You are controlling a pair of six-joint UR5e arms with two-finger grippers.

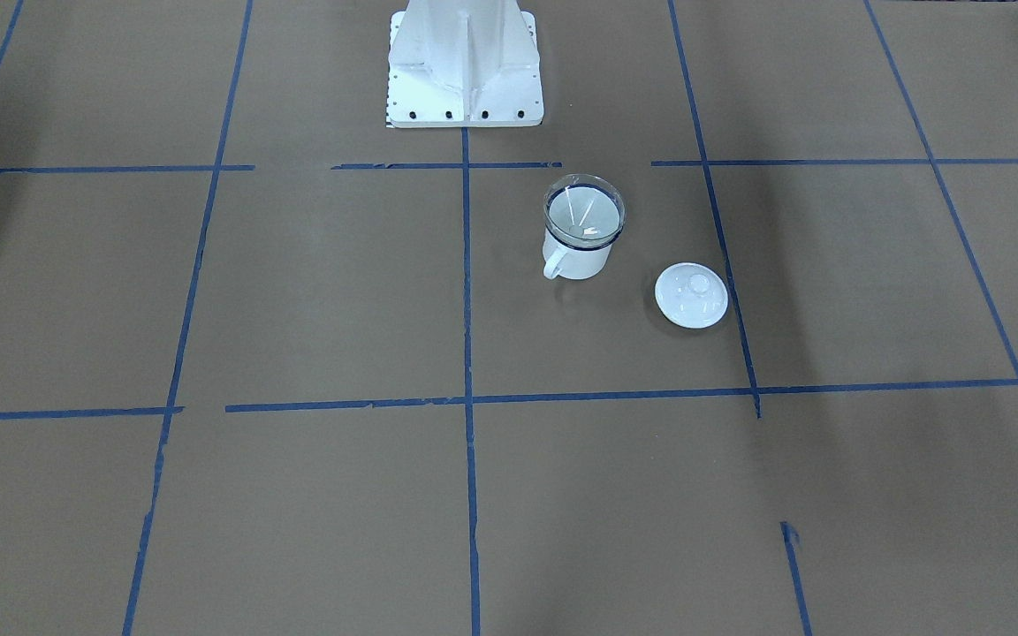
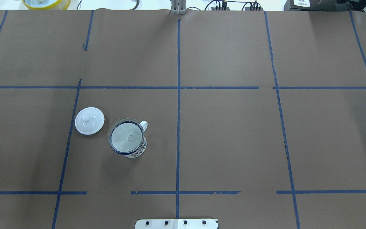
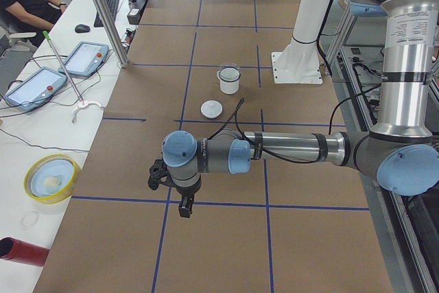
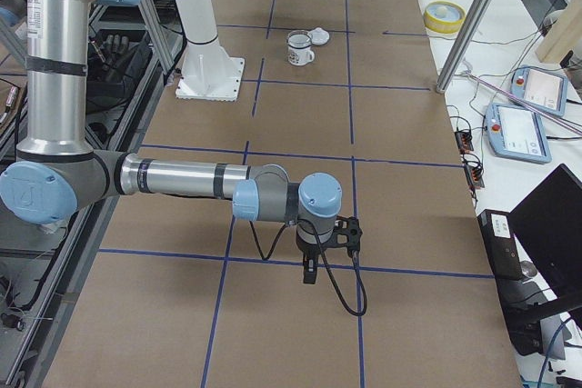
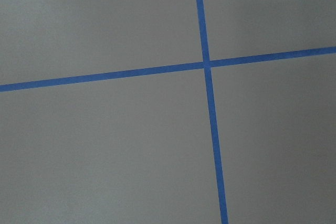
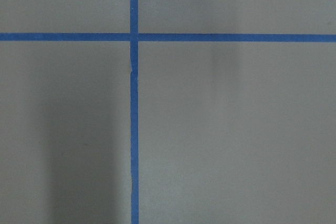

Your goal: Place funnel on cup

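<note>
You are looking at the funnel [image 2: 127, 137] sitting in the mouth of the cup [image 2: 137, 151]. Its wide rim is resting on the cup's dark blue rim and its spout is pointing down inside, and it is looking level in the overhead and front views. Judging by that, the placing is looking done.

The white lid [image 2: 89, 121] is lying near the cup on the robot's left of it, not touching it.

Both arms are hanging well away from the cup, out toward the table ends. The left gripper [image 3: 182, 205] and the right gripper [image 4: 309, 270] are pointing down over bare brown paper [image 2: 233, 143]. Each wrist camera is showing only a blue tape crossing. Only the side views are showing the claws, and both are spread open. Neither appears to be carrying anything.

If you are reseating the funnel, I am expecting it to be very light, thin, slick and a little springy. A nudge is likely to tip it off the cup, and its clearness is making its edges hard to see. I am judging the ribbed rim the best hold, with one finger inside and one outside, squeezing gently. The enamel cup is looking stiff and heavier, though it may be sliding on the paper if pushed.
</note>
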